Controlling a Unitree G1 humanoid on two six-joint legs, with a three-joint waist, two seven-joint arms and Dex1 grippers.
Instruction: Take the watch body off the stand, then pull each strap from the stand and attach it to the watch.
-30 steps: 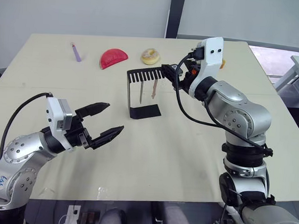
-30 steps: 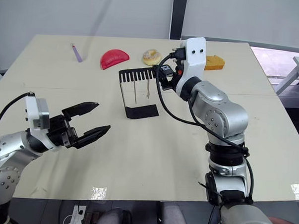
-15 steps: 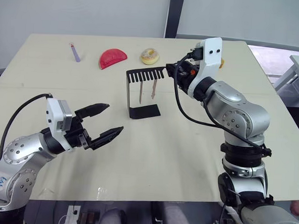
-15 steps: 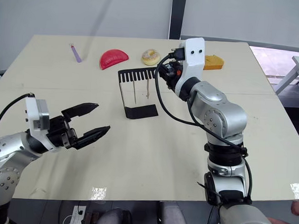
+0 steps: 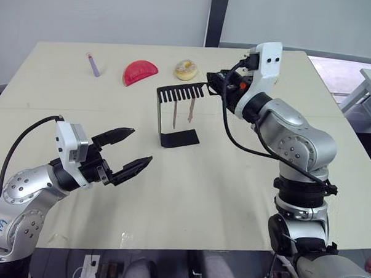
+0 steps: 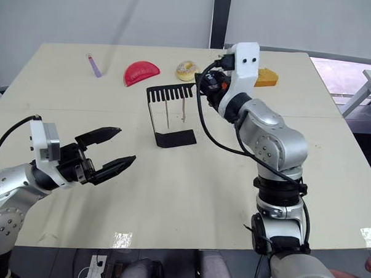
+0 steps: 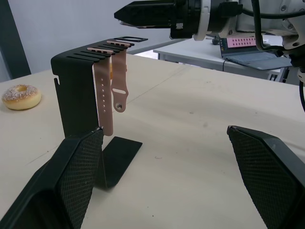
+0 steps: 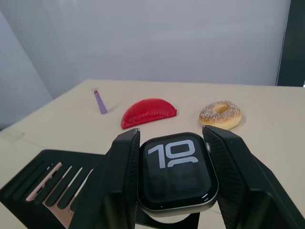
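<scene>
The watch body (image 8: pixel 177 174), its dark screen showing light digits, sits between the two fingers of my right gripper (image 5: pixel 214 82), which is shut on it. It is just above the round holder ring at the right end of the black stand's top plate. Two pale pink straps (image 7: pixel 103 100) (image 7: pixel 119 78) hang from the comb slots of the stand's top plate (image 8: pixel 43 176). My left gripper (image 5: pixel 142 145) is open and holds nothing, well above the table to the front left of the stand.
At the back of the table lie a sugared doughnut (image 5: pixel 186 69), a red half-round piece (image 5: pixel 140 72) and a purple stick (image 5: pixel 94 65). An orange object (image 6: pixel 266 76) lies behind my right arm. The stand's flat base (image 5: pixel 180 138) rests mid-table.
My right gripper has risen a little, with the watch body in it. The left arm has not moved.
</scene>
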